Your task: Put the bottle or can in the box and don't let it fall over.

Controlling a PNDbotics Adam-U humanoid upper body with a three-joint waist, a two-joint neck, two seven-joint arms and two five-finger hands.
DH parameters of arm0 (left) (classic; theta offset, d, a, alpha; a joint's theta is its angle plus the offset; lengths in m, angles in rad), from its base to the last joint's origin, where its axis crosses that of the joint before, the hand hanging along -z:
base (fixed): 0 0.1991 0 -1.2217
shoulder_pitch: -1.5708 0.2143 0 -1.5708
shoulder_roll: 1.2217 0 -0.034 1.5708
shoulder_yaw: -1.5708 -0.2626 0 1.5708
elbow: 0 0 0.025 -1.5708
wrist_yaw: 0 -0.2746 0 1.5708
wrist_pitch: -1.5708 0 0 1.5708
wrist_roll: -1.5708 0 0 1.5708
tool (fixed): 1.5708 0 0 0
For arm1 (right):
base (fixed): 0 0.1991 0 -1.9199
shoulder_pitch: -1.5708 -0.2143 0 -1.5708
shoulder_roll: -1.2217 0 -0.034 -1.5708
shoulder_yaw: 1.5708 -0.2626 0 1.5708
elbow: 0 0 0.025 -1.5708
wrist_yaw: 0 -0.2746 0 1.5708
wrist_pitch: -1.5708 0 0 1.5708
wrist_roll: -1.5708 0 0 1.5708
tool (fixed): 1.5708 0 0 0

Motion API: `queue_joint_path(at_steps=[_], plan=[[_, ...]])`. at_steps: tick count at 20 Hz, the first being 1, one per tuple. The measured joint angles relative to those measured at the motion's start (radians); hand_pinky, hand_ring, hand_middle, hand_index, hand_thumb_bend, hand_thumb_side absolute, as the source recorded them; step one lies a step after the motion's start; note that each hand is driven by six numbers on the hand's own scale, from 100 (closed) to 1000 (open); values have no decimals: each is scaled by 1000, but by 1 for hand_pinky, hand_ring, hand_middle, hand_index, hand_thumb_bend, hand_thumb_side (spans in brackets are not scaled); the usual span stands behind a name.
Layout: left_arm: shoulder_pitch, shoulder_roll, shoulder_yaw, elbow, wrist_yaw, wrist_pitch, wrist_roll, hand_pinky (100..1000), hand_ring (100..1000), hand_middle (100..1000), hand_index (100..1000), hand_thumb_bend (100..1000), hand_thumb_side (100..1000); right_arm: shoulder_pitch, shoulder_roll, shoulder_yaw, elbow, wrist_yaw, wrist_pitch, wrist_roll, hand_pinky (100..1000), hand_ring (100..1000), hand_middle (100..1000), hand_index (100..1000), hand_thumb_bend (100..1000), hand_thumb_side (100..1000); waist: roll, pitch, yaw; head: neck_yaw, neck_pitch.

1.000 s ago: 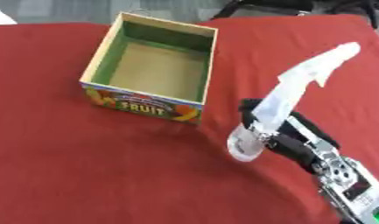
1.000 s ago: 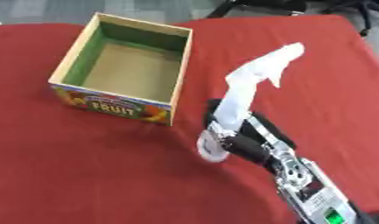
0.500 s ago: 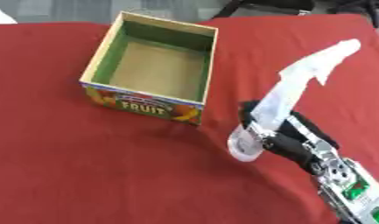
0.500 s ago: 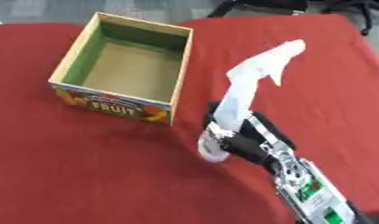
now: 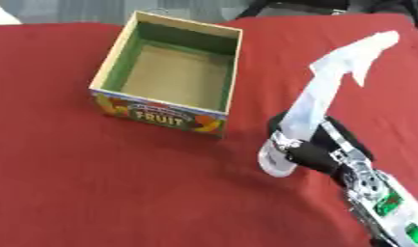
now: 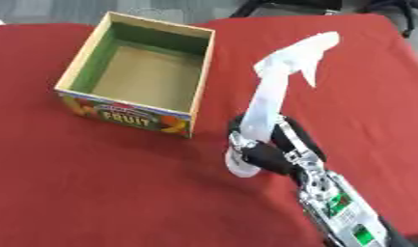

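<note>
We see bare red tabletop (image 5: 93, 183) all along the left and front, with lots of room to move. The open box (image 5: 171, 75) stands up on it, and its near wall is in the way. Our right hand (image 5: 309, 152) and its spray bottle (image 5: 317, 96) fill the space beside the box.

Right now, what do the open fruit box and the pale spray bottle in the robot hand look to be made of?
The open fruit box looks like cardboard: matte tan floor, thin raw-edged walls, printed front. The pale spray bottle, held by the right robot hand, looks like translucent whitish plastic with a moulded trigger head; probably, not certain.
</note>
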Motion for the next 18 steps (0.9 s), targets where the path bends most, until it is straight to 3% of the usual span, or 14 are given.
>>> queue_joint_path(at_steps=[5, 11, 13, 18], plan=[[0, 0, 0, 0, 0, 0, 0, 500, 1000, 1000, 615, 168, 722, -2, -1, 1, 3, -6, -20, -36, 935, 824, 460, 486, 100, 350, 2, 1, -4, 1, 0], [0, 0, 0, 0, 1, -1, -1, 498, 1000, 1000, 613, 167, 721, -2, -3, -1, 3, -3, -64, -126, 934, 774, 316, 271, 100, 366, 4, 1, -6, 6, 0], [0, 0, 0, 0, 1, -1, -1, 498, 1000, 1000, 612, 167, 720, -2, -5, -1, 3, 15, -84, -151, 920, 730, 223, 181, 100, 383, 3, 1, -6, 8, 1], [-1, 0, 0, 0, 1, -3, -4, 494, 1000, 1000, 590, 100, 690, -2, -13, -1, 2, 39, -114, -195, 918, 644, 132, 111, 100, 381, 2, 1, -6, 8, 1]])
